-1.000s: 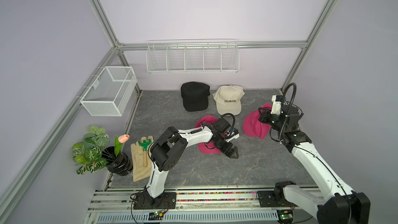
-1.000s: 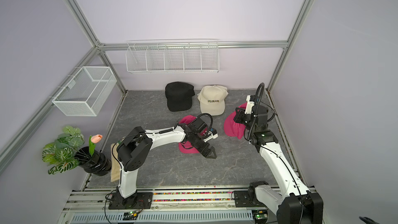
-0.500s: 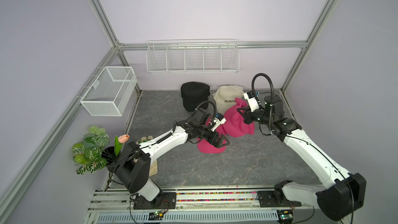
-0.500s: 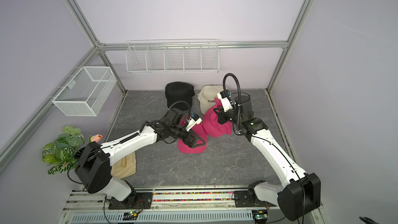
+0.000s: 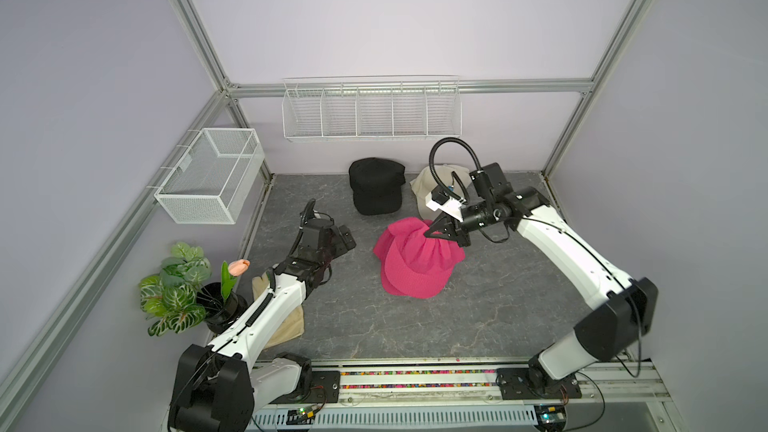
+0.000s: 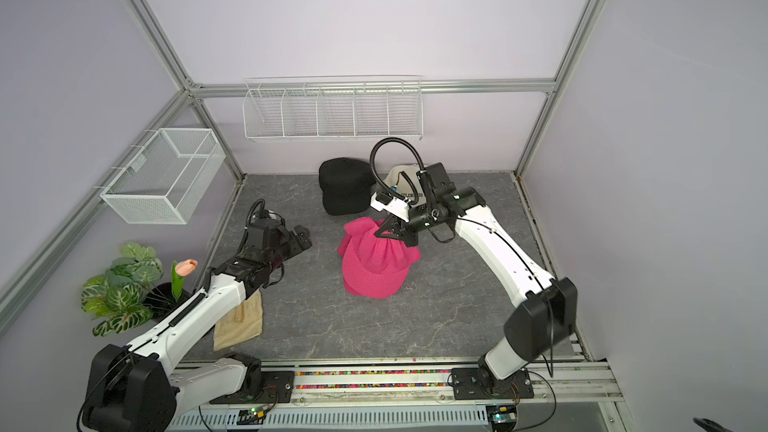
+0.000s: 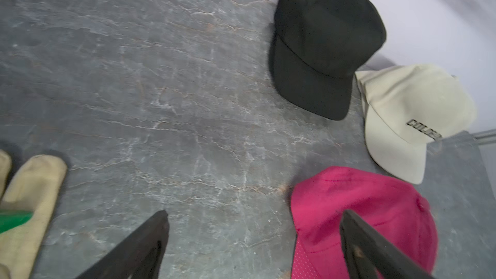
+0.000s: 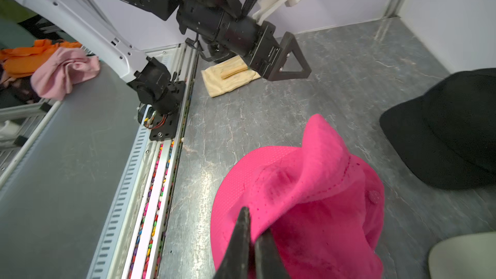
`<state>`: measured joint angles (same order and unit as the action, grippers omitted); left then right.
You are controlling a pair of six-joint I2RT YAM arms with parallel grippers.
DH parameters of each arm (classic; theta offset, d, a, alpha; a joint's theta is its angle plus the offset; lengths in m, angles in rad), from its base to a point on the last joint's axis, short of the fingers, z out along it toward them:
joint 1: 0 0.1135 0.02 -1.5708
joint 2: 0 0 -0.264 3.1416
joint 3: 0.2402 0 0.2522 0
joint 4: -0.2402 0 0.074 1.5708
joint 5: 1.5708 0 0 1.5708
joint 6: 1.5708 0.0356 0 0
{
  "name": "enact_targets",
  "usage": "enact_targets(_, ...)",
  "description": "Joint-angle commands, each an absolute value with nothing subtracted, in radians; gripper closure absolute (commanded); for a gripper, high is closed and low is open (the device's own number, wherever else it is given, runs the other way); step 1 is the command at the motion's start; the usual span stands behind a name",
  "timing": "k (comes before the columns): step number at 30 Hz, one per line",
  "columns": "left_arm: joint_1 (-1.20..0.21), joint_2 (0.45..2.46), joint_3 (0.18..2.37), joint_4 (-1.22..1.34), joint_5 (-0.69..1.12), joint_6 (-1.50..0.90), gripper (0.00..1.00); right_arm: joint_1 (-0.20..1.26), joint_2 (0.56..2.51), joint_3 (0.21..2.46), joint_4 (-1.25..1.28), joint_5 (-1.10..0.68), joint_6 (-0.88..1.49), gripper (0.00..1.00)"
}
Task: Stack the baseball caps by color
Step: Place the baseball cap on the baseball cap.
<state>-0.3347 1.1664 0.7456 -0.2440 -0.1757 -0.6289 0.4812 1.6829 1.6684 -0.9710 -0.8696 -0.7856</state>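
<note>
**Pink cap (image 5: 419, 243) pinched at the crown**

Your right fingers (image 8: 240, 237) clamp that pink cap's crown, nearly closed, mid-frame in both top views, draped over a second pink cap (image 5: 405, 290). Your left fingers (image 7: 145, 242) hang wide apart, left of the pile above the desk (image 5: 478, 305).

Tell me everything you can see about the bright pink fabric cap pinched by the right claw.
The bright pink fabric baseball cap is soft and crumpled. The right claw is shut on a fold of its crown, tenting it upward. It drapes over a second pink cap, whose perforated brim shows beneath, near the black fabric cap.
</note>
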Motion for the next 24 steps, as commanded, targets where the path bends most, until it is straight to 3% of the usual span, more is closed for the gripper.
enact_targets(1, -0.330, 1.144, 0.745, -0.236, -0.231, -0.674, 0.00, 0.503, 1.825, 1.823, -1.382, -0.926, -1.113, 0.87)
enact_targets(13, -0.323, 1.195, 0.786, -0.278, -0.225, -0.639, 0.00, 0.533, 2.280, 2.381, -1.666, -0.863, -1.204, 0.84)
enact_targets(18, -0.316, 1.236, 0.805, -0.278, -0.255, -0.612, 0.00, 0.527, 2.442, 2.650, -1.691, -0.828, -1.059, 0.66)
enact_targets(21, -0.309, 1.251, 0.816, -0.262, -0.285, -0.594, 0.00, 0.527, 2.423, 2.656, -1.544, -0.719, -0.901, 0.52)
enact_targets(23, -0.305, 1.257, 0.818, -0.247, -0.294, -0.589, 0.00, 0.526, 2.391, 2.606, -1.413, -0.624, -0.798, 0.28)
enact_targets(24, -0.302, 1.261, 0.819, -0.243, -0.299, -0.586, 0.00, 0.528, 2.372, 2.579, -1.346, -0.567, -0.739, 0.22)
